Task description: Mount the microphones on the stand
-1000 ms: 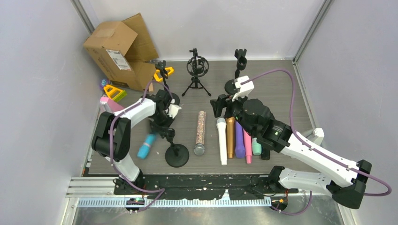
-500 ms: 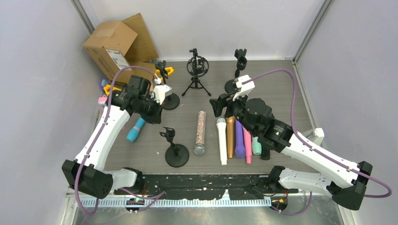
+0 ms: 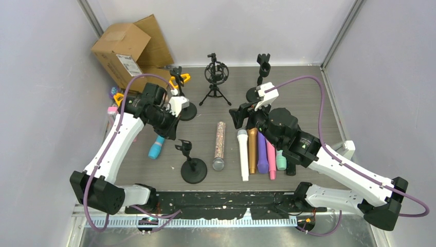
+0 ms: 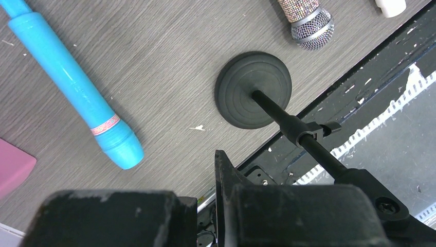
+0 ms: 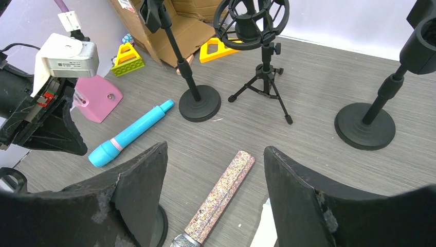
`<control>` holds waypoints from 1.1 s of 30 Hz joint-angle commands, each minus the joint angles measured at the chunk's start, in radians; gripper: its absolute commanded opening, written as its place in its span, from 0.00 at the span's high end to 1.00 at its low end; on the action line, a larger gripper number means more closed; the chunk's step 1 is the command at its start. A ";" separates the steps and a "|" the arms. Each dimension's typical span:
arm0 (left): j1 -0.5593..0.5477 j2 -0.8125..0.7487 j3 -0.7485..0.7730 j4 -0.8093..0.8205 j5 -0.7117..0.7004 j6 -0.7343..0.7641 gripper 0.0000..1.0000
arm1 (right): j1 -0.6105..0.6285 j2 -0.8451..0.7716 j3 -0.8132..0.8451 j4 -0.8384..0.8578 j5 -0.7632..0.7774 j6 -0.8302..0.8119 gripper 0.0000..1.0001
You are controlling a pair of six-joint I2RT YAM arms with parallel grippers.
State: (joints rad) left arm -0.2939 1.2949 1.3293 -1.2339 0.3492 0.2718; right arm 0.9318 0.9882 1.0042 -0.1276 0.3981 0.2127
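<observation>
The cyan microphone (image 3: 156, 147) lies flat on the table, its rounded head toward the near edge. My left gripper (image 3: 171, 127) hangs just above and right of it, shut with nothing in it. The front stand (image 3: 194, 167) is to its right, and its base (image 4: 253, 96) shows in the left wrist view. My right gripper (image 5: 216, 170) stands open over the silver-glitter microphone (image 5: 221, 193). White (image 3: 242, 154), gold (image 3: 252, 152), purple (image 3: 262, 154), pink (image 3: 271, 164) and mint green (image 3: 280, 162) microphones lie side by side under the right arm.
At the back are a second stand (image 3: 182, 98), a tripod with a shock mount (image 3: 216, 77) and a third stand (image 3: 259, 77). A cardboard box (image 3: 131, 54), yellow toys (image 3: 123, 100) and a pink piece (image 5: 97, 98) crowd the back left corner.
The left arm unfolded and its gripper rose and turned near the front stand, closing. The cyan microphone shifted up the table and turned more upright. The right arm stayed still.
</observation>
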 commanded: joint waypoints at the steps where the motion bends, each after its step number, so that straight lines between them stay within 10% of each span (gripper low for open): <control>1: 0.001 -0.022 0.036 -0.022 0.013 0.021 0.95 | -0.004 -0.013 0.020 0.022 0.006 -0.004 0.27; 9: 0.001 -0.019 0.067 -0.025 0.005 0.021 0.90 | -0.004 -0.011 0.016 0.000 0.009 0.003 0.26; 17: 0.004 -0.044 0.098 -0.018 -0.003 0.034 0.21 | -0.004 -0.014 0.011 -0.009 0.015 0.004 0.23; 21: 0.004 -0.033 0.163 -0.056 -0.074 0.006 0.11 | -0.004 -0.019 0.010 -0.012 0.017 0.005 0.23; 28: 0.010 0.029 0.282 -0.174 -0.130 -0.059 0.17 | -0.004 -0.025 0.019 -0.023 0.016 0.005 0.23; 33: 0.077 0.081 0.429 -0.339 0.098 -0.070 0.76 | -0.004 -0.041 0.018 -0.030 0.016 0.006 0.25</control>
State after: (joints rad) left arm -0.2676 1.3396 1.6352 -1.4044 0.2741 0.2165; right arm 0.9318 0.9855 1.0039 -0.1623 0.3992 0.2138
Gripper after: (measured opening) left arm 0.548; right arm 0.758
